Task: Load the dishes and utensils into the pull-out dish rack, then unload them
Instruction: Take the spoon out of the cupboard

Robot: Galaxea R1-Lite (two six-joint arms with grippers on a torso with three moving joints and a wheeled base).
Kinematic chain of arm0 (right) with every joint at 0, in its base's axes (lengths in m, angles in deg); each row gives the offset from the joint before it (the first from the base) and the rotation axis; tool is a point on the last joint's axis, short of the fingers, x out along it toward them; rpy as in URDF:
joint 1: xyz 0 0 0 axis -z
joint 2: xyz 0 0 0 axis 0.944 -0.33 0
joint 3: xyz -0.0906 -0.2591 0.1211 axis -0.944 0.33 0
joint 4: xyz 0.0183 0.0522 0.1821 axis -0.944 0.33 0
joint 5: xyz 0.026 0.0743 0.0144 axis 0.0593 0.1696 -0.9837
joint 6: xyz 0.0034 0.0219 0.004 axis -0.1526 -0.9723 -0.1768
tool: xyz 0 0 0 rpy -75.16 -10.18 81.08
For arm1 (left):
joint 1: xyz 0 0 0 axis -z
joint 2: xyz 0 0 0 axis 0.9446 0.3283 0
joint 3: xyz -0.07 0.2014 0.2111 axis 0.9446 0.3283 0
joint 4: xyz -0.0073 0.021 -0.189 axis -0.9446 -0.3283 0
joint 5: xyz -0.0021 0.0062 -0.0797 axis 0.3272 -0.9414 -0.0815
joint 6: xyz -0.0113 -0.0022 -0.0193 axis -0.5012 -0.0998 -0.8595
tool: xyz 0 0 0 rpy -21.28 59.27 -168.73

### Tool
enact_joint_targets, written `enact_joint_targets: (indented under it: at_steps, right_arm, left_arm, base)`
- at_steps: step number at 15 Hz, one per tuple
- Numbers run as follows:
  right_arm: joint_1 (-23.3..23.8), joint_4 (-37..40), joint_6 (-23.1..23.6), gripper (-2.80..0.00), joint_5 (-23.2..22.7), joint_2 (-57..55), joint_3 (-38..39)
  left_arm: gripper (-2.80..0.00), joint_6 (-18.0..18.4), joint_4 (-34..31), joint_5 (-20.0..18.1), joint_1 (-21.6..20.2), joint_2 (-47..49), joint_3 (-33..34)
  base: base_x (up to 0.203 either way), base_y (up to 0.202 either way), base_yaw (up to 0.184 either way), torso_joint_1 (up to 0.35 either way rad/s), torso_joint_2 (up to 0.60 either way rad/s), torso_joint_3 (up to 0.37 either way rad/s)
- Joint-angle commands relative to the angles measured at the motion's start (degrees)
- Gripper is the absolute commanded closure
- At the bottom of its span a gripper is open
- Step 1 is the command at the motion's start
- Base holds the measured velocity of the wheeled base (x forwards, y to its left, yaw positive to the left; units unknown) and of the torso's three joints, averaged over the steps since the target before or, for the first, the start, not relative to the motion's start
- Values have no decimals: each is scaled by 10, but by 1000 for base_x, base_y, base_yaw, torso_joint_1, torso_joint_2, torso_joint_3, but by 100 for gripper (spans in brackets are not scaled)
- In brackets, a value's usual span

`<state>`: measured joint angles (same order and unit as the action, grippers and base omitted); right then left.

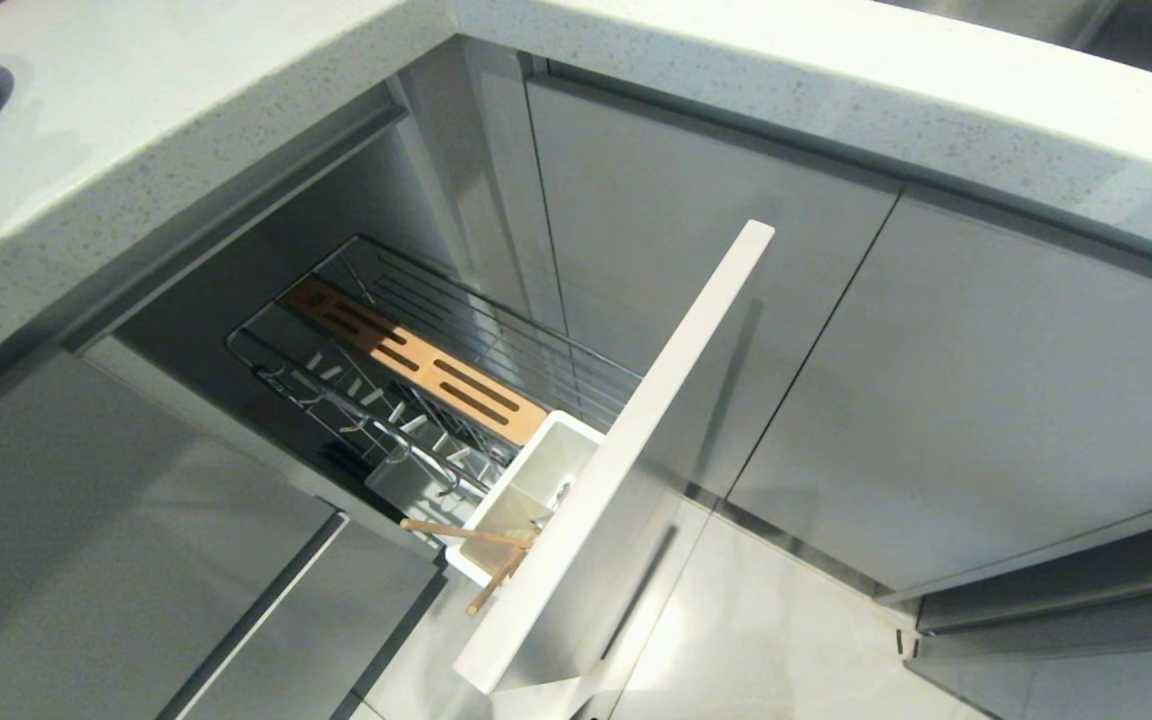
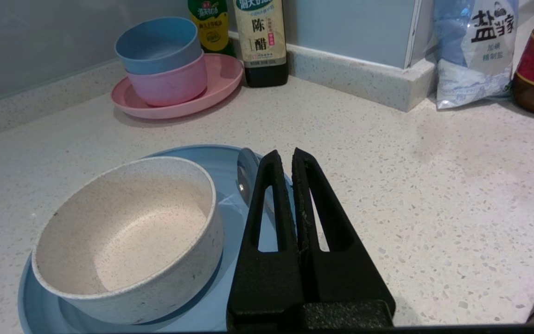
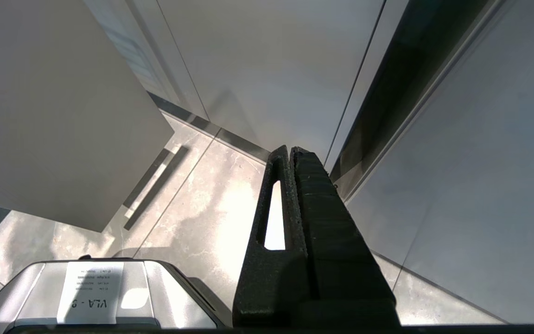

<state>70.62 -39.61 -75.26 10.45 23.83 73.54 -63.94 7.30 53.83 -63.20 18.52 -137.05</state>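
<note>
With the chopsticks (image 1: 481,560) already being kept in the dish rack (image 1: 416,380) cup, the left pincer (image 2: 285,160), pressed narrow and empty, is being held over the spoon (image 2: 247,174) on the blue plate (image 2: 230,160) beside the white bowl (image 2: 128,236) on the tabletop (image 2: 434,185); widening before descent is being advised.

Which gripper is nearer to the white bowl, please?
Left. The left gripper hangs right beside the white bowl over the light-blue plate; the right gripper points at the floor by the cabinets.
</note>
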Motion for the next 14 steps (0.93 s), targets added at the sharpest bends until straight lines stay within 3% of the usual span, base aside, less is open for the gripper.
enact_joint_targets:
  at_steps: [1, 14]
  right_arm:
    - [-1, 0, 0, 0, 0, 2, 1]
    - [0, 0, 0, 0, 0, 2, 0]
  left_arm:
    - [0, 1, 2, 1, 0, 7, 2]
    - [0, 6, -5, 0, -2, 1, 8]
  base:
    - [0, 0, 0, 0, 0, 0]
    - [0, 0, 0, 0, 0, 0]
